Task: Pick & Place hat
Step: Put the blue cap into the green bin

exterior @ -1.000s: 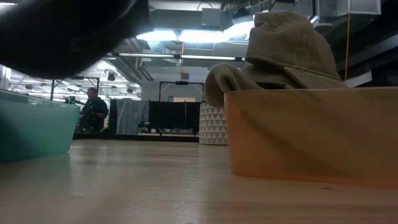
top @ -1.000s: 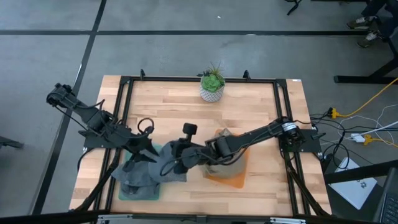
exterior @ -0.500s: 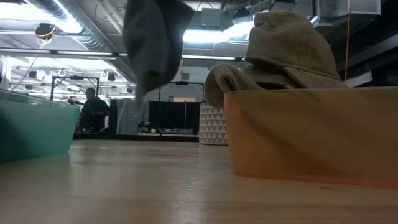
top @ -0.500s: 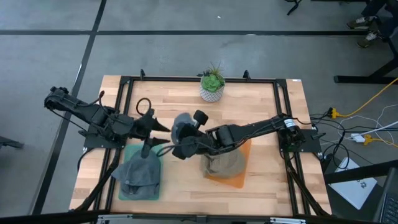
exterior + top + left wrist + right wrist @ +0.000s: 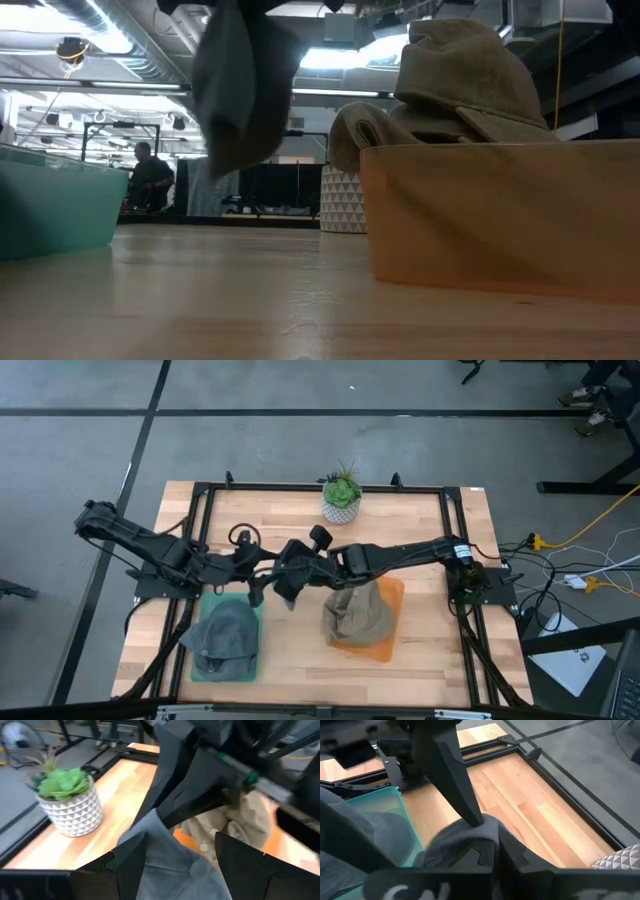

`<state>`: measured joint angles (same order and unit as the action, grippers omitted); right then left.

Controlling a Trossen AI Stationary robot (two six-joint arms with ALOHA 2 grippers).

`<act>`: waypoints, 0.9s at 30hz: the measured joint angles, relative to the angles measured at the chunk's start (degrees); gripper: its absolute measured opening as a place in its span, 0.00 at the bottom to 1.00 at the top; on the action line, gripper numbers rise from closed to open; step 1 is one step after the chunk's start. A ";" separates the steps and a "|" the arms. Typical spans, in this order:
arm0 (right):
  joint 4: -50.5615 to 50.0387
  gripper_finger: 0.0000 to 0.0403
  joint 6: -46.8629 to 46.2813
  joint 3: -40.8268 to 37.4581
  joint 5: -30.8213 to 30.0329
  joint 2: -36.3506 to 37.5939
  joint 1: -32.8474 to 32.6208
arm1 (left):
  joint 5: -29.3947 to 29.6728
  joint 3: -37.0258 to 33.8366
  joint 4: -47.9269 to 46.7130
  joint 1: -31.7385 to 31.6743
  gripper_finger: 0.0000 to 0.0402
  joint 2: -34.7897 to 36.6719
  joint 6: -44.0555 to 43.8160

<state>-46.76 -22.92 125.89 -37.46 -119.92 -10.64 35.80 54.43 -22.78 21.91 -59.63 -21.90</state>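
A grey hat [image 5: 287, 584] hangs in the air over the table's middle; in the low view this grey hat [image 5: 240, 90] dangles clear of the wood. My right gripper [image 5: 296, 565] reaches in from the right and is shut on it. My left gripper [image 5: 180, 840] comes in from the left and is open, with its fingers on either side of the hanging hat [image 5: 170, 857]. More grey hats [image 5: 225, 640] lie in a teal bin [image 5: 252, 610]. Tan hats [image 5: 357, 615] are heaped in an orange bin [image 5: 392, 595]. My right gripper pinches the grey hat by its upper edge [image 5: 487, 826] between its two shut fingers, coming level from the table's right. The hat is lifted clear and hangs slack below the fingers. My left gripper has one finger [image 5: 455, 780] right at the hat's top; whether it touches, I cannot tell.
A potted plant [image 5: 342, 498] in a white patterned pot stands at the far edge's middle. A black frame [image 5: 200, 510] runs round the tabletop. Bare wood lies between the two bins and along the near edge. A person sits far off in the room [image 5: 152, 175].
My right gripper has lifted the grey hat out of the teal bin and carried it up and toward the far edge, so it now hangs clear between the bins. My left gripper has moved right, toward the hat, and now stands around it.
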 joint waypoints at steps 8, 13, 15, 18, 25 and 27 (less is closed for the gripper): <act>-0.27 0.01 0.29 0.00 -0.30 0.00 0.09 | 7.77 0.00 -0.01 0.04 0.57 -3.57 -0.03; 0.41 0.02 0.36 0.00 0.10 0.00 -0.02 | 12.30 0.00 -0.16 0.00 0.57 -4.65 0.01; 0.34 0.02 0.40 0.00 0.24 0.00 -0.02 | 12.73 0.00 -0.69 -0.02 0.57 -5.21 -0.01; 0.36 0.02 0.75 0.00 0.36 0.00 -0.03 | 13.58 0.00 -4.16 -0.02 0.57 -5.43 -1.62; -1.00 0.02 0.83 0.00 1.70 0.00 -0.06 | 14.59 0.00 -14.70 -0.02 0.55 -5.45 -8.32; -1.20 0.02 0.86 0.00 2.76 0.00 -0.06 | 14.65 0.00 -16.53 -0.02 0.51 -5.45 -9.65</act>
<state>-47.96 -22.06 125.89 -34.71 -119.92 -10.70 50.46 54.43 -39.31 21.89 -65.08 -31.55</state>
